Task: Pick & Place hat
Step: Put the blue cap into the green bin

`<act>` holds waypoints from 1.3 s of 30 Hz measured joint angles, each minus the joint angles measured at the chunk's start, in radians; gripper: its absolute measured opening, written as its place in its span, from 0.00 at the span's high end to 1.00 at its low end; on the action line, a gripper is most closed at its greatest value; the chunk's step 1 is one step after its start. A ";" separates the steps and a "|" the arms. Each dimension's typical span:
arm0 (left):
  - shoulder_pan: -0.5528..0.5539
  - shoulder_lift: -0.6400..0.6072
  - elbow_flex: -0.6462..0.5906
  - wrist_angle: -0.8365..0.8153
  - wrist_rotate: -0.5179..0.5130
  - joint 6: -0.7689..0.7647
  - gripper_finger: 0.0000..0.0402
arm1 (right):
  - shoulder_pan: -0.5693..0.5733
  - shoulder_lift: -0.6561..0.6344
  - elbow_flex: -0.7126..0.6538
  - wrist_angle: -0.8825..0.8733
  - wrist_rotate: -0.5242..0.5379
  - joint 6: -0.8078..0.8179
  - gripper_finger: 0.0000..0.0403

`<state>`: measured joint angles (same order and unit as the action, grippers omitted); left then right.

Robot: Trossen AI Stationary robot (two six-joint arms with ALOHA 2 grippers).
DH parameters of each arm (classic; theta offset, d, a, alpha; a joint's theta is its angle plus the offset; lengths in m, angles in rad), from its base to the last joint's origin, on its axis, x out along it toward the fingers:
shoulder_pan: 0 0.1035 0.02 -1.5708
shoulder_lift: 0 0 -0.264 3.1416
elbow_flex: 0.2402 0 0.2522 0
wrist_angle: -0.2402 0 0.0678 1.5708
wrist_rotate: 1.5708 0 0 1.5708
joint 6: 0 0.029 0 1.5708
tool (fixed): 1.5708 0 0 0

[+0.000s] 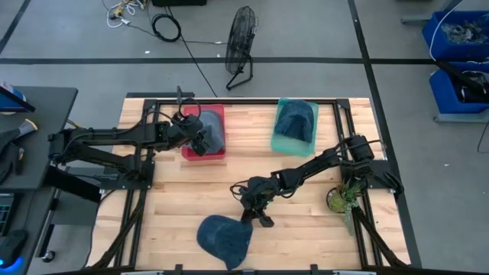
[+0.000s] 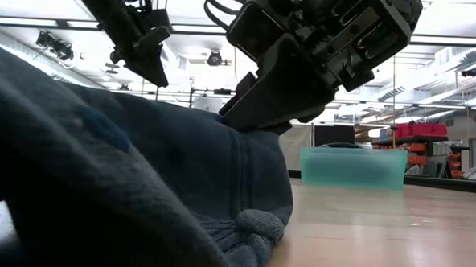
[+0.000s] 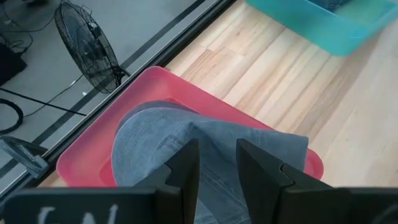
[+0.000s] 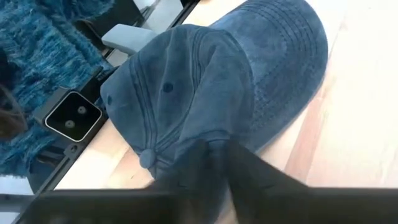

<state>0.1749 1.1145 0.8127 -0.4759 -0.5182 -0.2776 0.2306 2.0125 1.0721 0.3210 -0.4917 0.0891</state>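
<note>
A dark blue cap (image 1: 225, 241) lies near the table's near edge and fills the low view (image 2: 139, 185). My right gripper (image 1: 256, 216) is at its far right side, shut on its crown. A light denim hat (image 1: 212, 131) lies in the red tray (image 1: 219, 111) at the far left. My left gripper (image 3: 217, 155) hovers above that hat with a narrow gap between its fingers, and in the low view (image 2: 148, 69) it is well above table height. A dark teal knit hat (image 1: 295, 120) lies in the teal bin (image 1: 284, 143). My right gripper pinches a raised fold of the cap's crown (image 4: 208, 134), close to the top button (image 4: 147, 157), slanting down from the far right side. The crown cloth rises to the fingers (image 2: 251, 110). The button (image 2: 258, 223), the brim (image 4: 283, 56) and the rest lie on the table.
A small potted plant (image 1: 341, 200) stands by the table's right edge. A floor fan (image 1: 241, 42) stands beyond the far edge. A camera block (image 4: 71, 116) sits at the near edge beside the cap. Bare wood lies between the tray, the bin and the cap.
</note>
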 joint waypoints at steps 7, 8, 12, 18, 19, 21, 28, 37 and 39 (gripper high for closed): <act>0.000 0.000 0.000 0.000 0.000 0.002 0.73 | -0.011 -0.020 -0.001 0.037 0.051 0.064 0.95; 0.000 0.000 0.000 0.000 0.000 0.002 0.73 | -0.018 -0.036 -0.001 0.035 0.054 0.094 0.95; 0.000 0.000 0.000 -0.001 0.000 0.002 0.73 | -0.056 -0.134 -0.001 -0.010 0.058 0.212 0.98; 0.000 0.000 0.000 -0.003 0.000 0.003 0.73 | -0.106 -0.388 -0.001 -0.355 0.290 0.199 0.99; 0.000 0.000 0.000 -0.003 0.000 0.003 0.73 | -0.113 -0.442 -0.001 -0.436 0.371 0.198 0.99; 0.000 0.000 0.000 -0.008 0.000 0.004 0.73 | -0.122 -0.551 -0.001 -0.588 0.542 0.206 0.99; 0.000 0.000 0.000 -0.009 0.000 0.004 0.73 | -0.141 -0.892 -0.001 -1.024 1.152 0.350 0.99; 0.000 0.000 0.000 -0.007 0.000 0.004 0.73 | -0.242 -1.023 -0.047 -1.369 1.297 0.516 1.00; 0.000 0.000 0.000 -0.007 0.000 0.004 0.73 | -0.259 -1.022 -0.094 -1.304 1.285 0.473 1.00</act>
<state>0.1753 1.1145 0.8124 -0.4829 -0.5183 -0.2736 -0.0285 0.9900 0.9781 -0.9829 0.7929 0.5619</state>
